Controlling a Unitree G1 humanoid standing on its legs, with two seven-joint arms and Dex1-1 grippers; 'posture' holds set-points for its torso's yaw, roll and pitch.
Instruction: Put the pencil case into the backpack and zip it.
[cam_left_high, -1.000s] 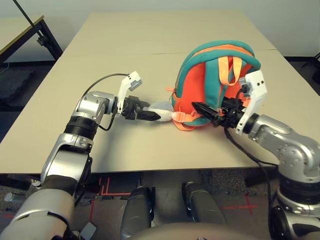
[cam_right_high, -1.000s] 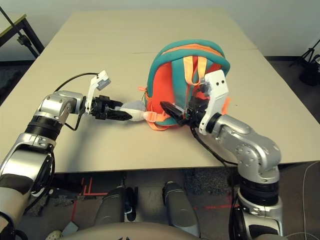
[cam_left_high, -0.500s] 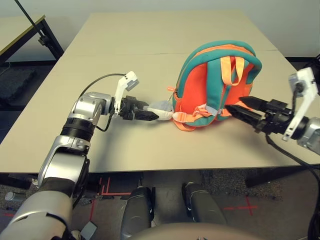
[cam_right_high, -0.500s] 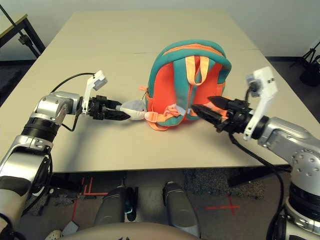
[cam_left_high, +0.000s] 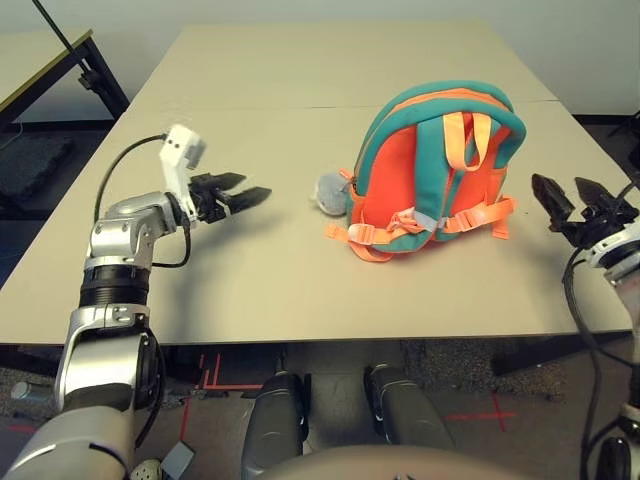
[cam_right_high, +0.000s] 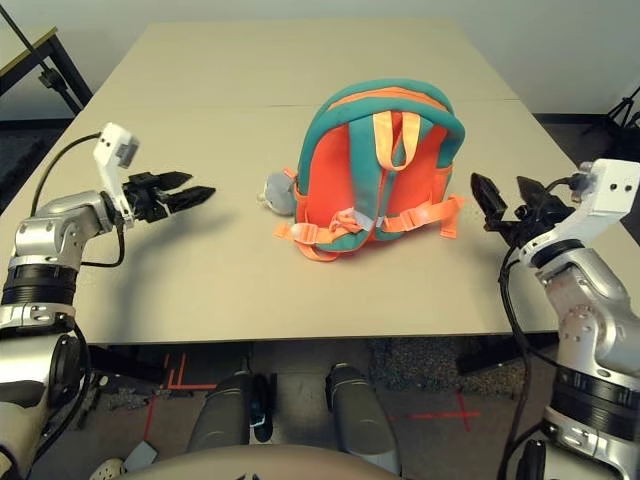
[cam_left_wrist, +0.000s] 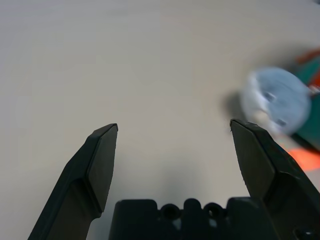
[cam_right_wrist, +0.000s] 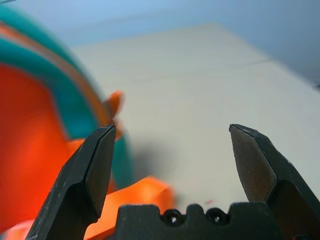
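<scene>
The orange backpack (cam_left_high: 435, 170) with teal trim stands upright on the table, its strap side toward me. A grey-white plush toy (cam_left_high: 331, 192) hangs at its left side. The pencil case is out of view. My left gripper (cam_left_high: 245, 194) hovers open over the table, well left of the plush toy, holding nothing. Off the backpack's right side, my right gripper (cam_left_high: 565, 195) is open and empty too, a short gap from the orange strap end (cam_left_high: 500, 212). In the left wrist view the plush toy (cam_left_wrist: 277, 100) lies beyond the fingertips.
The beige table (cam_left_high: 300, 110) stretches far behind the backpack, with a seam across it. A black-legged table (cam_left_high: 60, 60) stands at the far left. The near table edge runs just in front of both arms.
My left gripper let go of the plush toy and drew back to the left. My right gripper pulled away from the backpack's straps to the right. The backpack stands upright on its own.
</scene>
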